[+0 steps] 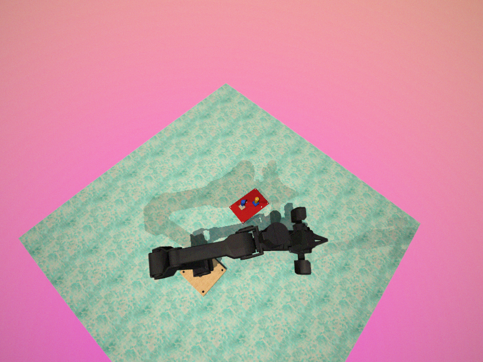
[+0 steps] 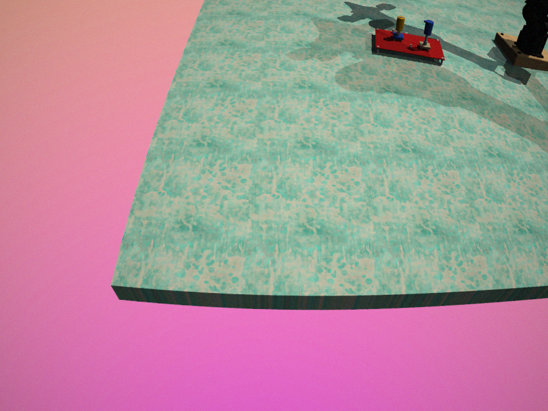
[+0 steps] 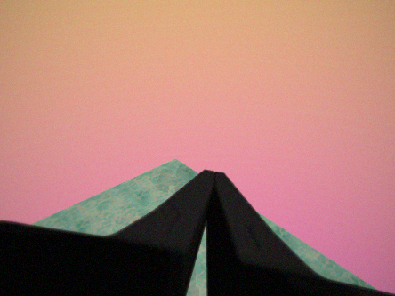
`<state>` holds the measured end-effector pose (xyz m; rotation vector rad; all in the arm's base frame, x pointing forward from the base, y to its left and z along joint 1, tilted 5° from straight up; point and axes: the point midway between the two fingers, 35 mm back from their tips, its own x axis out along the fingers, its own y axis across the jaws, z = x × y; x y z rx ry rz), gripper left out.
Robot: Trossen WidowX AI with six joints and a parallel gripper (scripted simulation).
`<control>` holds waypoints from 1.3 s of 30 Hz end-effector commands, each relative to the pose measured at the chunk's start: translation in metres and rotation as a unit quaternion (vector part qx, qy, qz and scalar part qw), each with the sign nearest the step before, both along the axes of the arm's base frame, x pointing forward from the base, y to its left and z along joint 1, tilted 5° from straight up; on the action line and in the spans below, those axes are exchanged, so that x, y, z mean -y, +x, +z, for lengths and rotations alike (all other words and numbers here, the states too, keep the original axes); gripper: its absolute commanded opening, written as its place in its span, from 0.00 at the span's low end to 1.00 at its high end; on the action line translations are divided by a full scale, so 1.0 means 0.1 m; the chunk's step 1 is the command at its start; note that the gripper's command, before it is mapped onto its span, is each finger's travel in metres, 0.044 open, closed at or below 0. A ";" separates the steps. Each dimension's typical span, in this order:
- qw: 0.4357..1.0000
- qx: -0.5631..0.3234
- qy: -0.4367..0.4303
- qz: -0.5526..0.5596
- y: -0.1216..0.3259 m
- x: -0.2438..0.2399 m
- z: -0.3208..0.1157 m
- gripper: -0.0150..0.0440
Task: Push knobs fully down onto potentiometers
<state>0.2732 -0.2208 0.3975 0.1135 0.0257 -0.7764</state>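
The red circuit board (image 1: 248, 213) (image 2: 383, 40) stands on short legs on the table. A yellow knob (image 1: 256, 198) (image 2: 400, 23) sits high on its shaft, above a blue potentiometer (image 1: 255, 204) (image 2: 397, 36). A blue knob (image 1: 243, 202) (image 2: 428, 27) sits high on its shaft, above a pale grey potentiometer (image 1: 241, 207) (image 2: 424, 45). Bare shaft shows below both knobs in the exterior view. My gripper (image 1: 327, 239) (image 3: 212, 180) is shut and empty, its fingertips together. In the top view it is to the right of the board and points right. It is out of view in the exterior view.
The patterned green table (image 1: 225, 128) (image 2: 255, 164) (image 3: 116, 212) has its far corner showing in the wrist view. The arm's wooden base plate (image 1: 203, 283) (image 2: 529, 62) is below and left of the board in the top view. The arm (image 1: 213, 251) passes beside the board there.
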 end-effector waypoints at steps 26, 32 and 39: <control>0.913 -0.268 0.254 0.174 1.01 -1.42 -1.59 0.25; 0.870 -0.345 0.302 0.179 0.98 -1.82 -1.94 0.25; 0.813 -0.440 0.343 0.167 0.83 -2.28 -2.30 0.25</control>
